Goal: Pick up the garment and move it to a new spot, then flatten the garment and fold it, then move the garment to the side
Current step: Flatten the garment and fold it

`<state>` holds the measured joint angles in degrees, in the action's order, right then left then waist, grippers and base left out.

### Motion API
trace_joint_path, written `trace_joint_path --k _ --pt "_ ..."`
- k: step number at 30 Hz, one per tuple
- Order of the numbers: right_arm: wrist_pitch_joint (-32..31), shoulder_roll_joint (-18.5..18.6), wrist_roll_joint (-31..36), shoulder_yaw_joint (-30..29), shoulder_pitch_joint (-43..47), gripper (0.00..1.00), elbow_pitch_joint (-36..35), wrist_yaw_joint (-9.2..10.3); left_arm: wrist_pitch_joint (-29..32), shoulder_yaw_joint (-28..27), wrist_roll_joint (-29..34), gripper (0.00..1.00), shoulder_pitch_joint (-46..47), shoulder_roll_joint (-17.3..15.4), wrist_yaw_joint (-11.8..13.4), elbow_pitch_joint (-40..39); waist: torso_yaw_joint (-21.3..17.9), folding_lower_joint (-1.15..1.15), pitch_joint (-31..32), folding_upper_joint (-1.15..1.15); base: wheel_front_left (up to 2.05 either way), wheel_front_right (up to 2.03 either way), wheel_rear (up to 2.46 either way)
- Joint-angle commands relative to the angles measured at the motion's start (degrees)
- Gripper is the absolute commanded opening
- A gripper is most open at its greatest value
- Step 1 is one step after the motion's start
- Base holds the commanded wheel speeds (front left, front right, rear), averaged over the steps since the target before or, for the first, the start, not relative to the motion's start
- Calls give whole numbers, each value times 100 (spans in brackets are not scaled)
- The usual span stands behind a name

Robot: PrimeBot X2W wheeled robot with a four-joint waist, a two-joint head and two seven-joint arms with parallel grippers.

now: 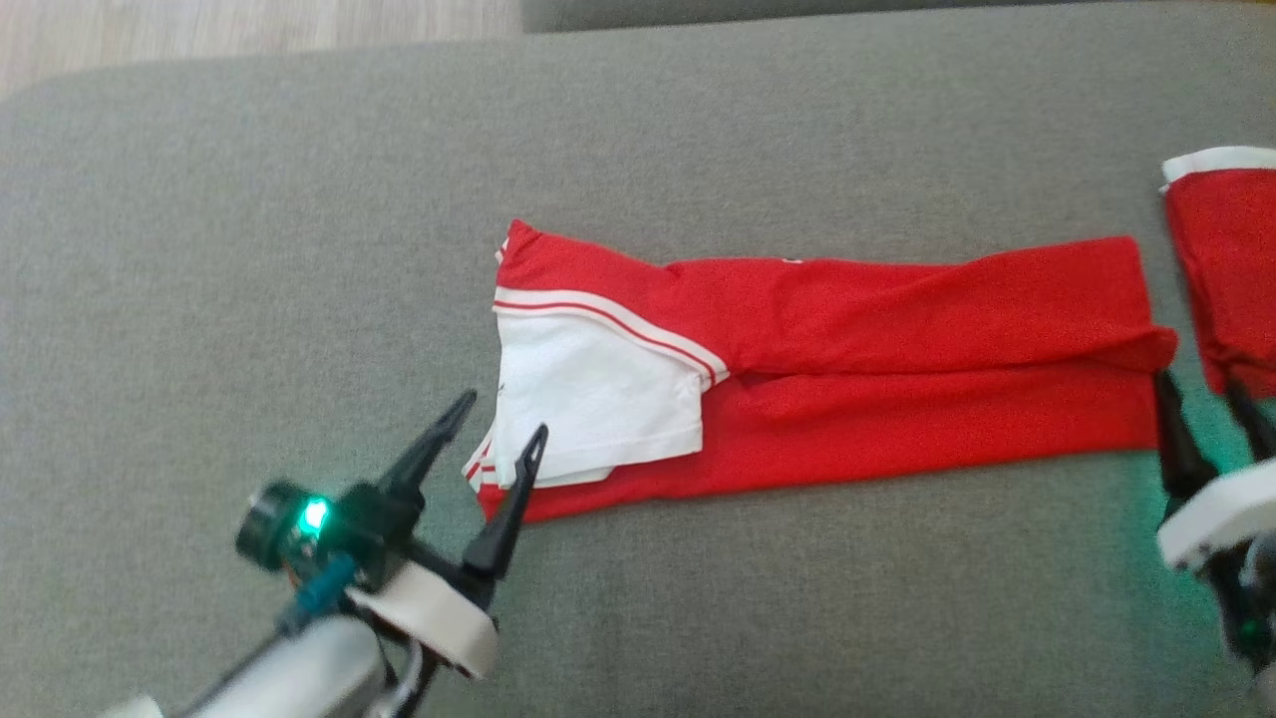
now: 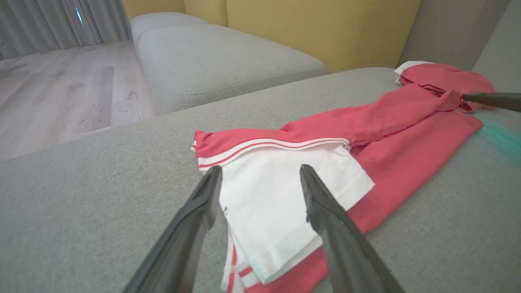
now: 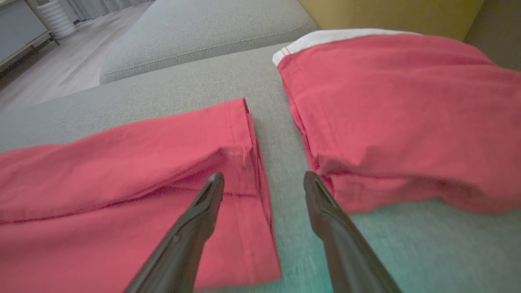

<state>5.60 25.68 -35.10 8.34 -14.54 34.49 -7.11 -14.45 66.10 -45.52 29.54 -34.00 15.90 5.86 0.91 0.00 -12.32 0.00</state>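
Left gripper (image 1: 505, 412): lower left of head view, fingers angled up-right, jaws spread wide. Green LED (image 1: 315, 515) lit on wrist, pale forearm (image 1: 299, 673) running to bottom edge. Right gripper (image 1: 1197, 383): far right edge, fingers pointing up, jaws apart, white wrist housing (image 1: 1211, 519) below.
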Motion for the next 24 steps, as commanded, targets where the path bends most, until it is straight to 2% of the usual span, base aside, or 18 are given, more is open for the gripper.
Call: trace_joint_path --k 1,3,4,8,13,17,24 --pt "91 -45 86 -106 295 100 -265 -37 -54 -583 218 100 -351 65 224 -183 -96 0 175 0 0 0 0" --pt "76 -229 159 -241 501 100 -390 -37 -54 -946 427 100 -779 277 409 -231 -159 0 287 0 0 0 0" --pt "76 -229 159 -241 501 100 -390 -37 -54 -946 427 100 -779 277 409 -231 -159 0 287 0 0 0 0" --pt "-3 -561 293 -557 811 100 -633 -37 -54 -1670 1015 100 -1517 713 739 -359 -217 0 458 0 0 0 0" --pt "-152 -865 552 -999 910 100 -815 -37 -54 -2356 1812 100 -2151 1223 936 -558 -132 0 556 0 0 0 0" --pt "-343 -1089 823 -1362 735 100 -847 -37 -54 -2695 2317 100 -2484 1545 885 -704 25 0 597 0 0 0 0" --pt "-721 -1232 1604 -2074 -100 100 -486 -37 -54 -2992 2780 100 -2737 1933 473 -712 343 0 491 0 0 0 0"
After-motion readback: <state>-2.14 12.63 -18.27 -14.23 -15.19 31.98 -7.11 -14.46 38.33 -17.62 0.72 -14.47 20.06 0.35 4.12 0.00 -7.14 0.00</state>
